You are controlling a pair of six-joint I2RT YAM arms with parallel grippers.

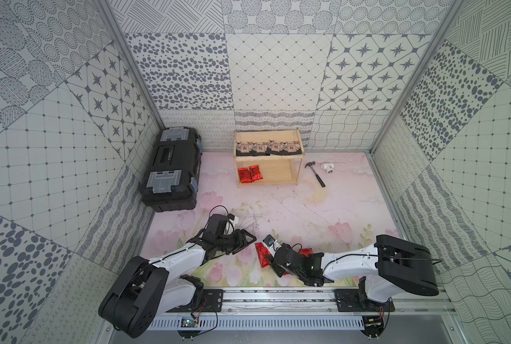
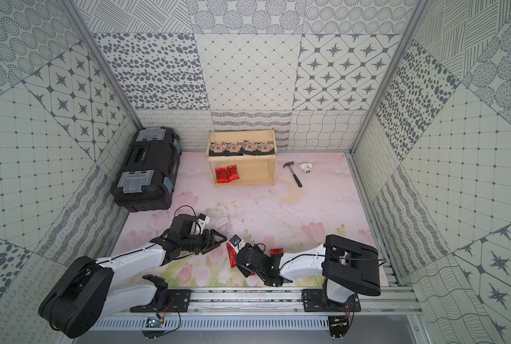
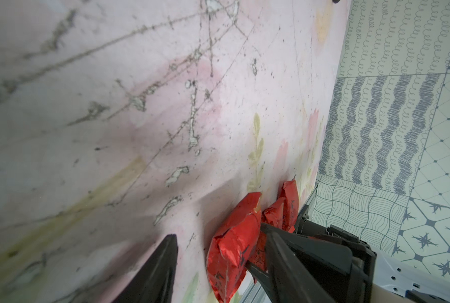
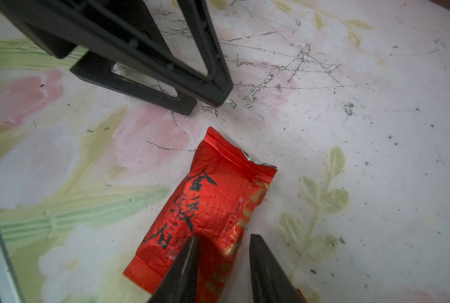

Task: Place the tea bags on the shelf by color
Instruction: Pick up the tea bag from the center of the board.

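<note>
- Sorting well advanced: four black packets [image 1: 267,148] overlap in a row along the top board of the shelf [image 1: 278,158]. Two red packets [image 1: 250,173] lie side by side on its lower board.
- Judged still to do: three loose reds [image 3: 273,213] lie close together on the mat [image 1: 322,214] by the front rail, well apart from the shelf. They seem bound for the lower board.
- Right gripper [image 4: 223,237] is down over one red packet [image 4: 213,199], its jaws partly apart and astride one end. Whether they pinch it cannot be told.
- Left gripper [image 4: 207,102] is open and empty, near that packet but not touching it.
- The packet lies flat: an oblong of shiny, crinkled foil, puffed in the middle, with crimped ends and dark brush characters.
</note>
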